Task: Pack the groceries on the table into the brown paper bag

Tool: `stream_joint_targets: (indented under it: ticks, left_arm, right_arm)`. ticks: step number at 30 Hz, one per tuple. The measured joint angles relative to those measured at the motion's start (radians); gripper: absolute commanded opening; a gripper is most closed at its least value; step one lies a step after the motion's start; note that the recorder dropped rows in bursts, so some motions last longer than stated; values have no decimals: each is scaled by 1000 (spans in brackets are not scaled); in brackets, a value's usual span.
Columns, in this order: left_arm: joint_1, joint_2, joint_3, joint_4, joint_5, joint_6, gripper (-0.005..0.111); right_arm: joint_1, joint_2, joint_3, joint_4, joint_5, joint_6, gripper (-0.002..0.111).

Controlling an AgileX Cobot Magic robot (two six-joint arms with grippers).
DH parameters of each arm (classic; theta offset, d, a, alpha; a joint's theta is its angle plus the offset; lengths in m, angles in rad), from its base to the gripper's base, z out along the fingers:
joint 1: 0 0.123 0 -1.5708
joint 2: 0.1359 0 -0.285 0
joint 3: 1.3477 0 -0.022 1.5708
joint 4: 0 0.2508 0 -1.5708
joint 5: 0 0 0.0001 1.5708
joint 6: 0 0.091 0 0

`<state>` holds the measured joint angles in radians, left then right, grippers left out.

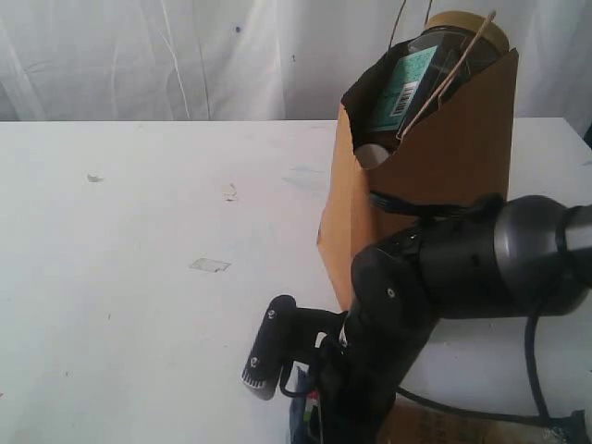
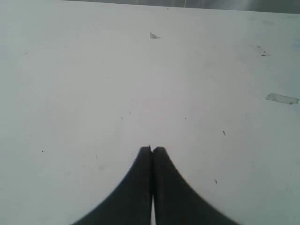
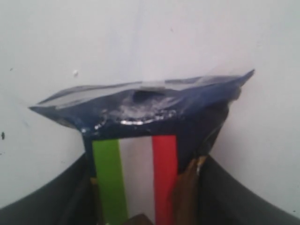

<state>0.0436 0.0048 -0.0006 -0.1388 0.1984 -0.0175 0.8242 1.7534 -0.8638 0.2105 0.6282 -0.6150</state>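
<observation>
Spaghetti packet (image 3: 140, 112) lies by the tabletop's (image 1: 139, 305) edge nearest the exterior camera. Its end sits between the right gripper's (image 3: 145, 164) jaws, which are closing on it: not yet a grasp. To do this well, squeeze gently so the strands don't snap, then lift and tip it upright to clear the bag's (image 1: 444, 166) rim beside the jar (image 1: 444, 55). The right arm is bent low, wrist pitched down. The left gripper (image 2: 152, 152) is clenched on nothing above bare tabletop.

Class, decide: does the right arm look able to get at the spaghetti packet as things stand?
Probably yes. The spaghetti packet lies on the table between the fingers of the right gripper, with nothing lying over it.
</observation>
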Motion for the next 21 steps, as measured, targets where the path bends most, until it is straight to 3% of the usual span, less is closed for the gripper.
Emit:
stream_joint_targets:
  ticks: [13,21]
  left_arm:
    - [0,0,0,0,0,0,0]
    - [0,0,0,0,0,0,0]
  right_arm:
    - [0,-290,17,-19,53,156,0]
    - [0,-555,17,-210,93,410,0]
